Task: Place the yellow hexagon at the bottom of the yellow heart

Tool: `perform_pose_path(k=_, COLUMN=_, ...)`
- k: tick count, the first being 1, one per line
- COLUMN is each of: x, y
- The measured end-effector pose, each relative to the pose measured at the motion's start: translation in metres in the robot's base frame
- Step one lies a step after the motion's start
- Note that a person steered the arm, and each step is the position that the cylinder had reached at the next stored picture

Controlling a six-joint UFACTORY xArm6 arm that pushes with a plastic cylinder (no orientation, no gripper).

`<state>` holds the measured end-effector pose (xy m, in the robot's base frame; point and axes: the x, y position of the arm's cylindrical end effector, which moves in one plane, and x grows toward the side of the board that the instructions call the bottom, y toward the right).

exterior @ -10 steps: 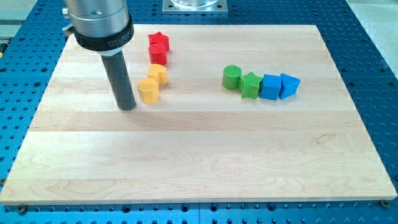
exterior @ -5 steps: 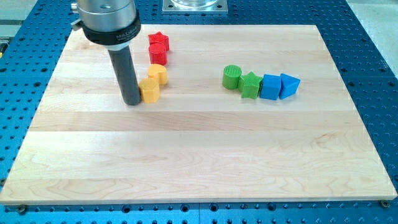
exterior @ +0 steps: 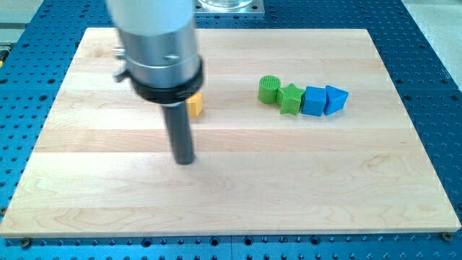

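My tip (exterior: 185, 160) rests on the wooden board (exterior: 303, 180), below and left of the view's middle. Just above it, the arm's wide grey body and black collar cover the board's upper left part. One yellow block (exterior: 194, 106) peeks out at the collar's right edge, above and slightly right of my tip and apart from it. Its shape cannot be made out. The other yellow block is hidden behind the arm.
A row of blocks lies at the upper right: a green cylinder (exterior: 268, 89), a green star (exterior: 291, 98), a blue cube (exterior: 314, 100) and a blue triangular block (exterior: 336, 99). The red blocks are hidden behind the arm. A blue perforated table (exterior: 444, 87) surrounds the board.
My tip has moved from the left side of the yellow blocks down and to the right. The arm now hides the red blocks and most of the yellow ones. The visible yellow block sits further right.
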<state>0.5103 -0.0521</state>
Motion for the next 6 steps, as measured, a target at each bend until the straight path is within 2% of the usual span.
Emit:
perform_pose_path(k=1, x=-0.045, y=0.023)
perform_pose_path(k=3, x=-0.084, y=0.009)
perform_pose_path(k=5, x=-0.083, y=-0.014)
perform_pose_path(k=6, x=-0.062, y=-0.007)
